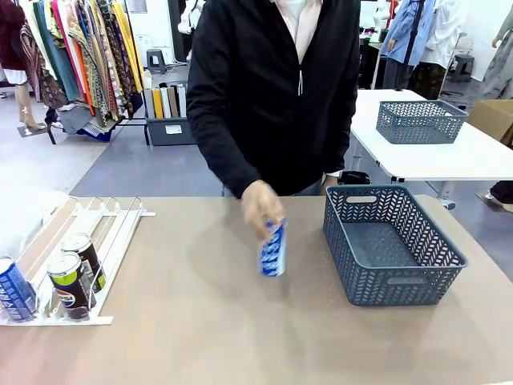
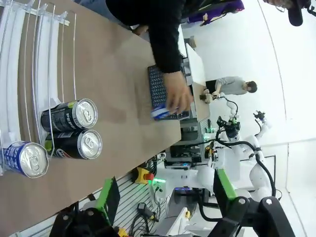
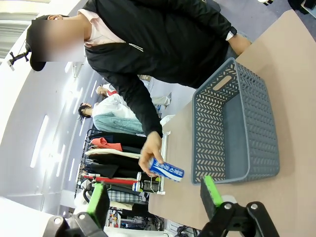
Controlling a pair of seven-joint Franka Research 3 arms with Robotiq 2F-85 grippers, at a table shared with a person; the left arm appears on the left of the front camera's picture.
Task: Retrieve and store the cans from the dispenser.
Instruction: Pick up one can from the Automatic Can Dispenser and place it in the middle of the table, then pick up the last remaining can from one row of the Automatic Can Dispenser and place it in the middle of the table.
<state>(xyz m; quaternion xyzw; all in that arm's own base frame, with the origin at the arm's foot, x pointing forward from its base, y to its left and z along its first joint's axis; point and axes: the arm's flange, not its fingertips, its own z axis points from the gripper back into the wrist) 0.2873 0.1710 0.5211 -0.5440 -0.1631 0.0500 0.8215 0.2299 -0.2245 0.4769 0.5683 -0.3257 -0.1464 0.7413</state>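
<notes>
The white dispenser (image 1: 104, 233) lies at the table's left, with two black Pepsi cans (image 1: 70, 282) (image 1: 85, 252) and a blue can (image 1: 14, 290) at its near end. A person's hand holds another blue can (image 1: 272, 249) upright over the middle of the table, left of the basket. In the left wrist view the dispenser (image 2: 29, 64), the black cans (image 2: 69, 116) and the blue can (image 2: 24, 159) lie well beyond my left gripper (image 2: 165, 192), which is open and empty. My right gripper (image 3: 153, 195) is open too, far from the held can (image 3: 167, 171).
A dark grey mesh basket (image 1: 437, 233) stands empty on the table's right side, also seen as the basket (image 3: 256, 148) in the right wrist view. The person stands at the far edge. A second table with another basket (image 1: 421, 122) is behind.
</notes>
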